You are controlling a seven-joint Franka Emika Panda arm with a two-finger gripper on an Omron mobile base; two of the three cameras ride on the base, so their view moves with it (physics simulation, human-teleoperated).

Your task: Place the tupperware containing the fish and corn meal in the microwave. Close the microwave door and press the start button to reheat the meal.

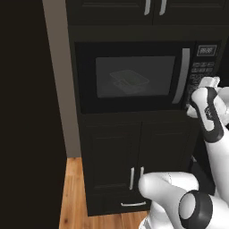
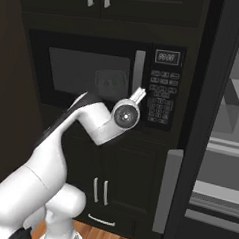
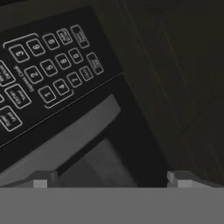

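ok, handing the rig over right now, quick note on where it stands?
Gripper: open, holding nothing, up at the lower end of the door handle, just beside the keypad.
Tupperware: inside the microwave, seen through the window.
Door: shut.
Done: tub loaded, door closed.
Left: press start on the keypad. From here I can't tell which key that is.

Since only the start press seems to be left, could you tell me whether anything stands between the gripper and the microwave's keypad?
Nothing visible does. The gripper is open and faces the keypad, with only the door handle's lower end beside it. The microwave door is closed, with the tupperware inside.
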